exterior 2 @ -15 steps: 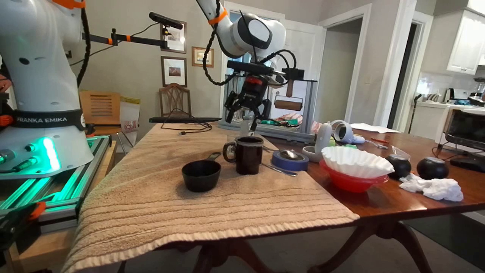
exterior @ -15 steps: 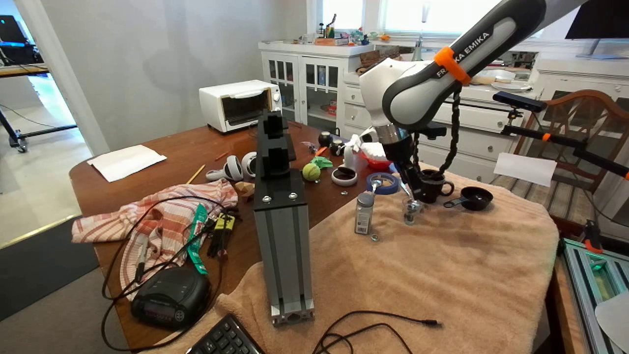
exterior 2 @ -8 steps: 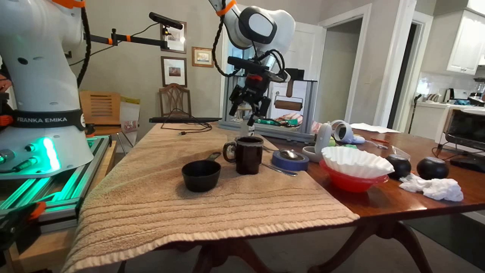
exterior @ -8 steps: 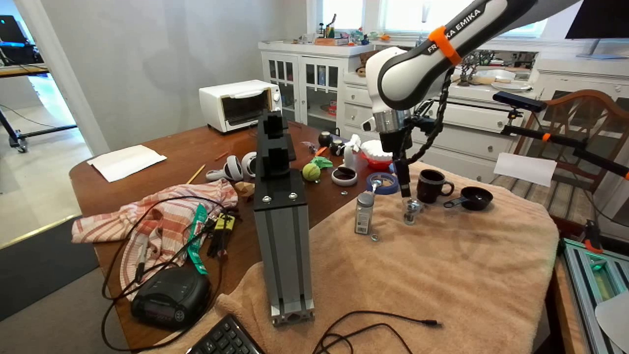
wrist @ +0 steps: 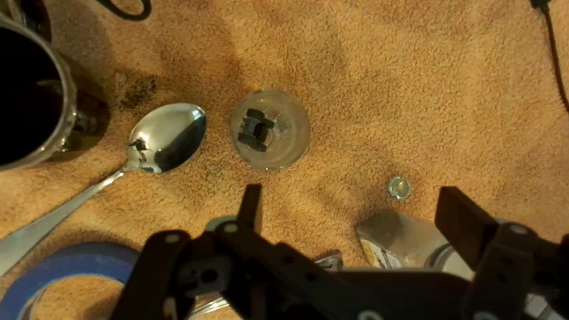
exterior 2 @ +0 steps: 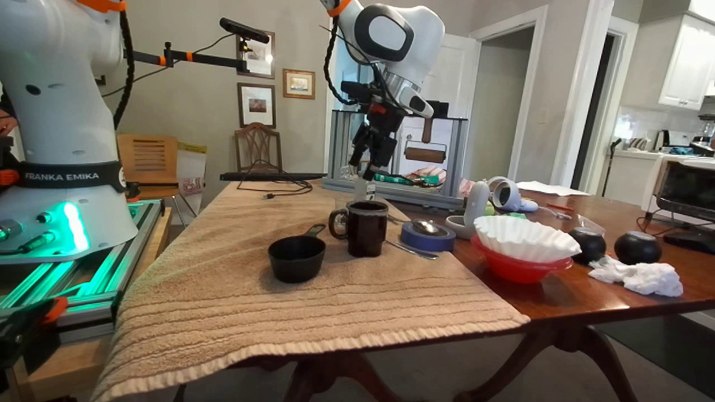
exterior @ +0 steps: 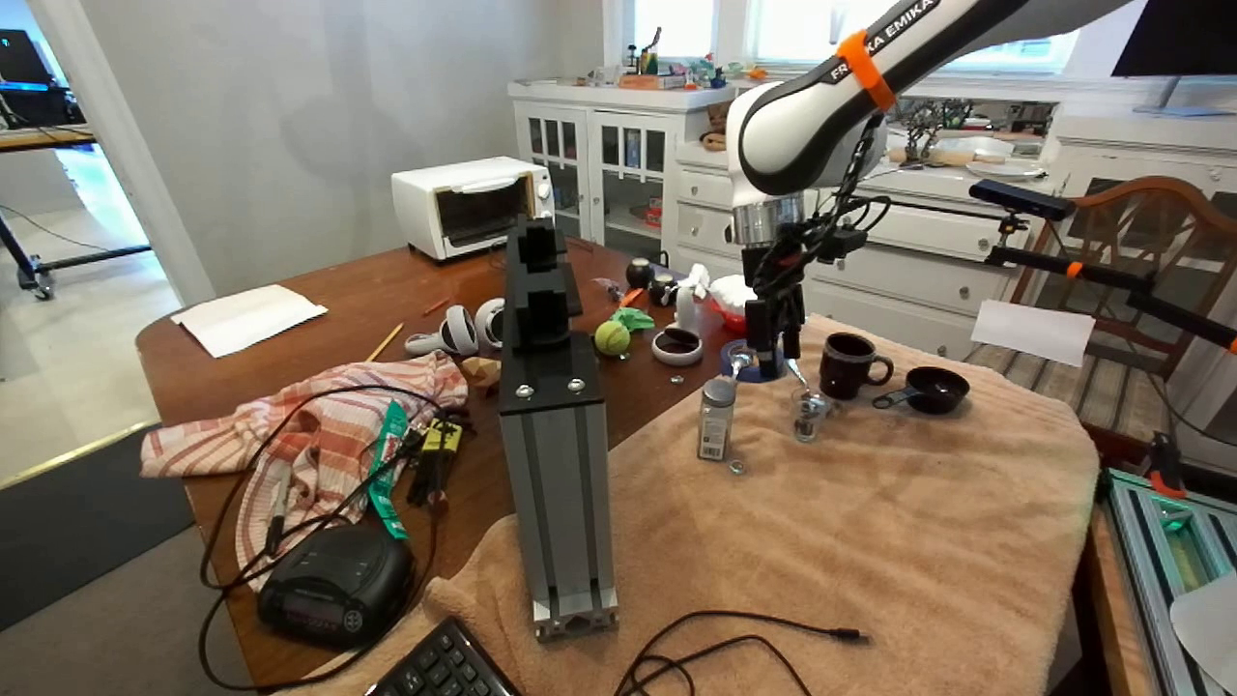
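My gripper (wrist: 351,200) is open and empty above the tan towel (wrist: 346,75). It also shows in both exterior views (exterior: 777,362) (exterior 2: 362,170). Below and between its fingers, in the wrist view, are a clear bottle with a label and pale cap (wrist: 395,235) and a small clear glass bead (wrist: 398,187). A small clear glass (wrist: 284,142) with a tiny dark wheeled object (wrist: 255,130) in it stands just beyond the left finger. A metal spoon (wrist: 166,138) lies beside it, near a dark mug (wrist: 71,120). The fingers partly cover the bottle.
A blue tape roll (exterior 2: 427,237) with a spoon on it lies near the mug (exterior 2: 366,229). A black measuring cup (exterior 2: 296,258) sits on the towel. A red bowl (exterior 2: 519,268) holds white paper filters. A tall metal profile (exterior: 559,483) stands on the table.
My gripper has turned about its upright axis and moved away from the mug, leftward in an exterior view. It stays open. The objects on the towel have not moved.
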`<state>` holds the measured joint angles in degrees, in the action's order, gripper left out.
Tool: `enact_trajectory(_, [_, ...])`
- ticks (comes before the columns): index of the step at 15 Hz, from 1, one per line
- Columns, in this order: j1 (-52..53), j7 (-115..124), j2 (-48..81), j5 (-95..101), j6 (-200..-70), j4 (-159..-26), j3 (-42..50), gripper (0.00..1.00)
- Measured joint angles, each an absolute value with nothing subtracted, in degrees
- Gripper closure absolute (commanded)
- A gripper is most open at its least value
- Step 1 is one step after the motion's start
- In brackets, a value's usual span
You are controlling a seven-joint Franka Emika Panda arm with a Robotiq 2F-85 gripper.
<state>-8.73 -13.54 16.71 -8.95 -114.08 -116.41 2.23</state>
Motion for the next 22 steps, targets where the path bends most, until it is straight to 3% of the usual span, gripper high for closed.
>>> enact_trajectory(8, [-8.4, 5.2, 17.3, -12.4, -114.6, -116.1, 3.2, 0.00])
enact_trajectory(22, [-7.9, 2.7, 15.9, -12.1, -120.1, -115.1, 3.1, 0.00])
